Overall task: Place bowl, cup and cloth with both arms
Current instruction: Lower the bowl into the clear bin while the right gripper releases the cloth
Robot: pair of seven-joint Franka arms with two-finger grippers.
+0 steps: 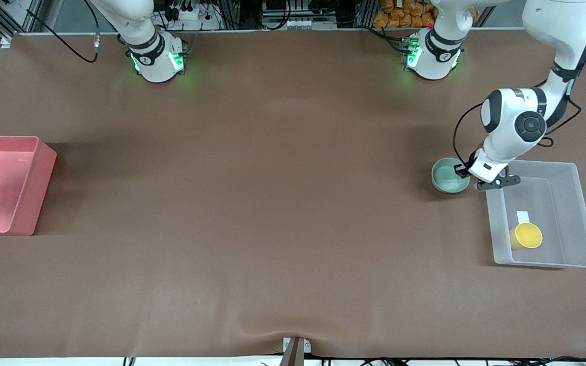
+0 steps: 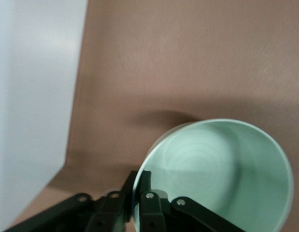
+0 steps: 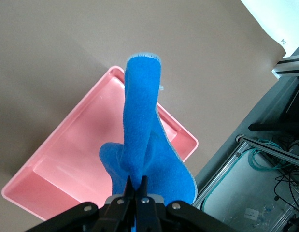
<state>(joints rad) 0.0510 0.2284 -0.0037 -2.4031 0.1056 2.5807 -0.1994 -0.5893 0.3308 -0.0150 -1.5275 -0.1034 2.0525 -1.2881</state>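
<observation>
Brown table (image 1: 272,203); left claw (image 2: 138,193) gripping bowl (image 2: 221,179)

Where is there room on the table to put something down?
The big brown stretch of table between the pink bin and the bowl is bare. It's crowded at the left arm's end: the left gripper grips the bowl's rim beside the clear bin holding the cup.

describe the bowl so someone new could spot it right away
Find the clear bin at the left arm's end of the table. The bowl sits on the mat beside it, the left gripper clamped on its rim. It is mint green; the yellow cup is inside the bin.
</observation>
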